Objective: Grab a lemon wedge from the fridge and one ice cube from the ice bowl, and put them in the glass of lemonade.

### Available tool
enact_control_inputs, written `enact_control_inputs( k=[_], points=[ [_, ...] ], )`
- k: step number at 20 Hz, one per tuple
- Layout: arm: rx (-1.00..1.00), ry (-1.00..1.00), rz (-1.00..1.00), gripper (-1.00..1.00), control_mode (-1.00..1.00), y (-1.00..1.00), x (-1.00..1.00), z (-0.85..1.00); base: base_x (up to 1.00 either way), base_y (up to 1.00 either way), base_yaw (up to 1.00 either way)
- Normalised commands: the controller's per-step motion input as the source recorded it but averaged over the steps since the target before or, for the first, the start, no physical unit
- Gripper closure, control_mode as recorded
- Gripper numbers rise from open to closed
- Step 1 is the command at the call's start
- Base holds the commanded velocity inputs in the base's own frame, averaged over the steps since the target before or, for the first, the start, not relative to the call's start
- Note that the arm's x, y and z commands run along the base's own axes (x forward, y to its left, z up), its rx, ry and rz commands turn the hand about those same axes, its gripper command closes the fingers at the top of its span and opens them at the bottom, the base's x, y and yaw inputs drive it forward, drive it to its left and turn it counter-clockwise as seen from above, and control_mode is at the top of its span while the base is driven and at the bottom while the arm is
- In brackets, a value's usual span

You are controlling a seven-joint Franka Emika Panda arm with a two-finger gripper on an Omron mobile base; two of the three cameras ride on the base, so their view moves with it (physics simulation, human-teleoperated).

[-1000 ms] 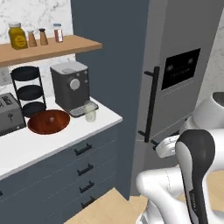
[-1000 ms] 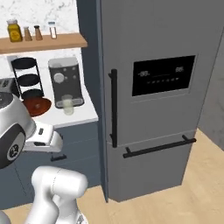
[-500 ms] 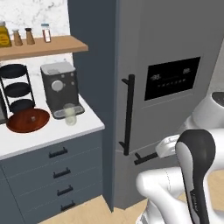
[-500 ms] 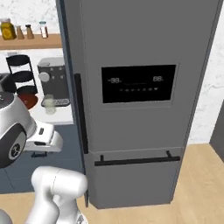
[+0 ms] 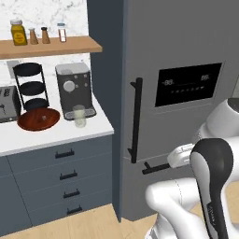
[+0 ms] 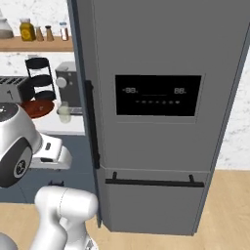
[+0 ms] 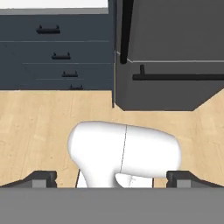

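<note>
the fridge (image 6: pixel 156 112) stands upright with its doors closed, its long axis vertical, the black display panel (image 6: pixel 157 95) facing the base. a long black vertical handle (image 5: pixel 135 120) runs down its left edge and a horizontal one (image 6: pixel 154 182) crosses the lower drawer. left of it, on the white counter (image 5: pixel 56 133), the glass of lemonade (image 5: pixel 79 115) stands upright just in front of the coffee machine (image 5: pixel 73 88), with the ice bowl (image 5: pixel 39 119) lying flat near its left. the gripper (image 7: pixel 112 178) hangs high over the wooden floor (image 7: pixel 35 122), fingers (image 7: pixel 43 177) spread wide apart, holding nothing.
</note>
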Motion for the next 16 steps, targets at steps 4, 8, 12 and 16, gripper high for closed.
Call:
enact_control_inputs(
  k=[4, 8, 12, 16],
  points=[
    [0.0, 0.0, 0.0, -1.0, 1.0, 0.0, 0.0, 0.0, -0.36, 0.0, 0.01],
    [0.0, 0.0, 0.0, -1.0, 1.0, 0.0, 0.0, 0.0, -0.05, 0.0, 0.0],
    [0.0, 0.0, 0.0, -1.0, 1.0, 0.0, 0.0, 0.0, -0.21, 0.0, 0.0],
    [0.0, 0.0, 0.0, -1.0, -1.0, 0.0, 0.0, 0.0, -0.02, 0.0, 0.0]
  ],
)
